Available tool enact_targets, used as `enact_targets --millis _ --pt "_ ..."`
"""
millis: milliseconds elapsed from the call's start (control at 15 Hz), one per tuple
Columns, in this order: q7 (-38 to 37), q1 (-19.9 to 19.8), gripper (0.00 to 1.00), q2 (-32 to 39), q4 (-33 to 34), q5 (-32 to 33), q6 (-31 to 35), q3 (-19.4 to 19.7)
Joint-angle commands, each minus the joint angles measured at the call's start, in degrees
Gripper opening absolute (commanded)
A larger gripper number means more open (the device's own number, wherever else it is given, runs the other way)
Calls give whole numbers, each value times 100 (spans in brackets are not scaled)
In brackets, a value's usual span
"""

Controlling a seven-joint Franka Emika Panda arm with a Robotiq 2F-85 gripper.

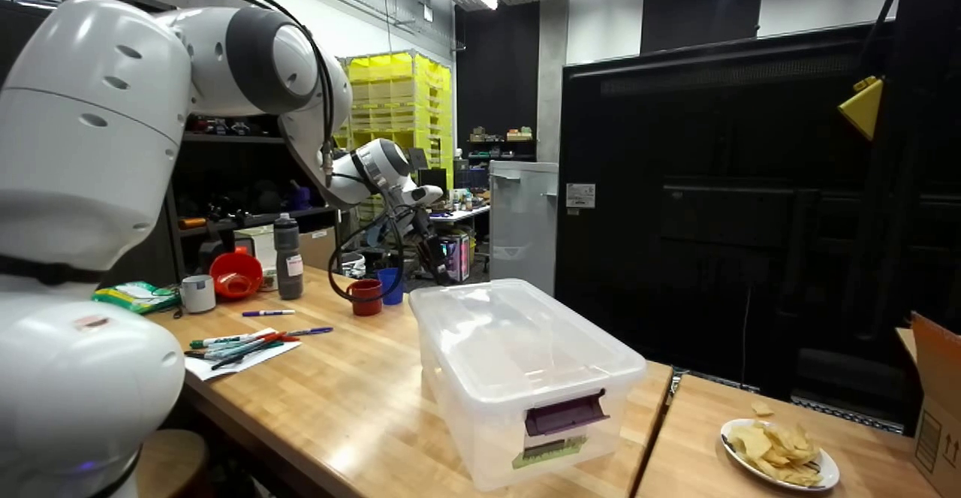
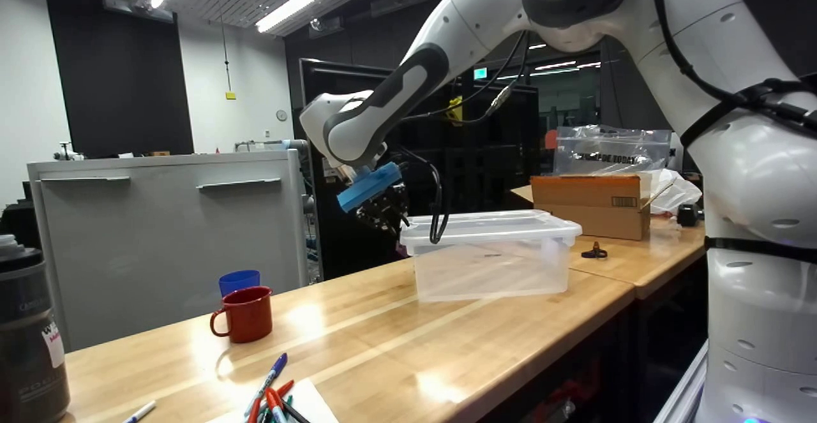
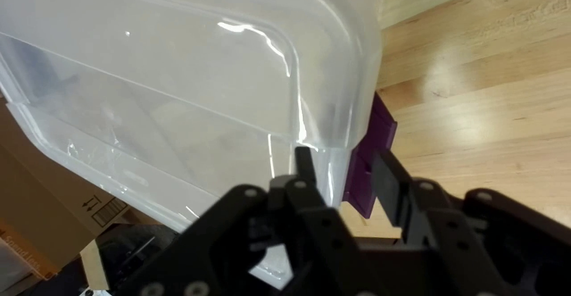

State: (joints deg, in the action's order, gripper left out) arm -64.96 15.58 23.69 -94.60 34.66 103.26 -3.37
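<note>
Blurry hand [image 3: 343,168], plastic bin [image 3: 214,77] partly behind.

A blurred gripper [image 3: 345,171] partly hid the purple latch [image 3: 369,139]

At four o'clock in the wrist view, whether the soft-edged fingers [image 3: 390,184] touched that latch I could not tell. Toward eight o'clock in an exterior view, the red mug [image 2: 249,316] covered part of the blue cup [image 2: 239,281], and the edge cut off one side of the dark bottle [image 2: 29,346].
</note>
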Motion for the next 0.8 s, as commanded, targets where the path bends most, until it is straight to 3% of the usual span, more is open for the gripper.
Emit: enact_targets --millis 0,267,733 --pt "-285 189 71 -96 -153 127 -72 25" --pt "-572 325 98 -94 -251 227 -123 5" --pt "-984 402 100 -190 -396 425 -278 -18"
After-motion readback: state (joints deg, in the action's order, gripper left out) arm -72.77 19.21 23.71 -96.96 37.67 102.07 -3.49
